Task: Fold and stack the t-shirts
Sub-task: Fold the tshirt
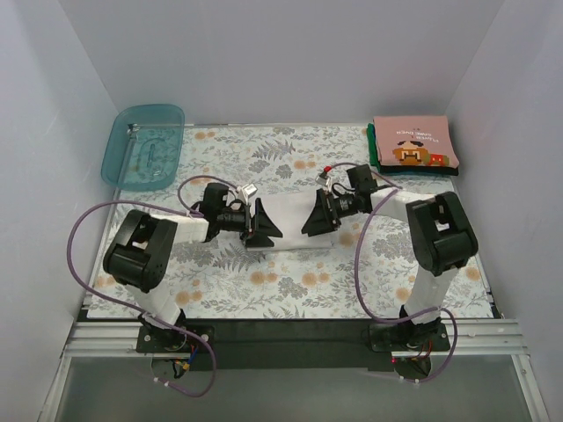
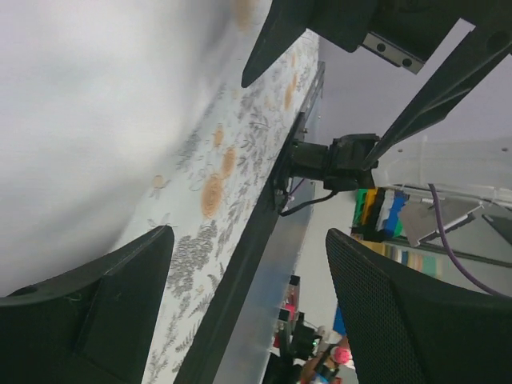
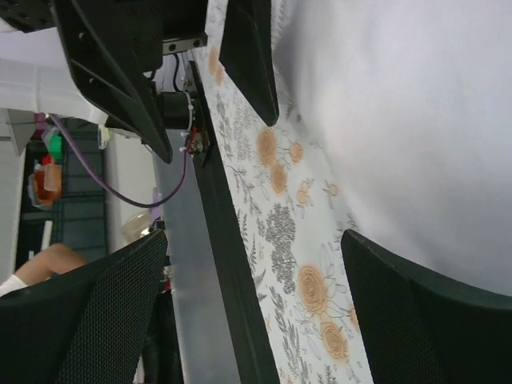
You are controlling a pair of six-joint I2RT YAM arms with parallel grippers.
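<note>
the plain white t-shirt [image 1: 292, 224] is lying at the centre of the overhead view. at one o'clock the salmon-pink t-shirt [image 1: 413, 141] is showing a brown-and-orange pixel face, sitting over what is looking like dark green cloth [image 1: 373, 151]. at eleven o'clock the tray [image 1: 143, 145] is glowing translucent teal. the table cover [image 1: 264, 281] is carrying grey leaves and orange blossoms on white. purple cables [image 1: 72, 246] are looping at eight and four o'clock.

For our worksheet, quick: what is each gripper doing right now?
Left gripper: open, gripping nothing, at the white t-shirt edge.
Right gripper: open, gripping nothing, at its other edge.
</note>
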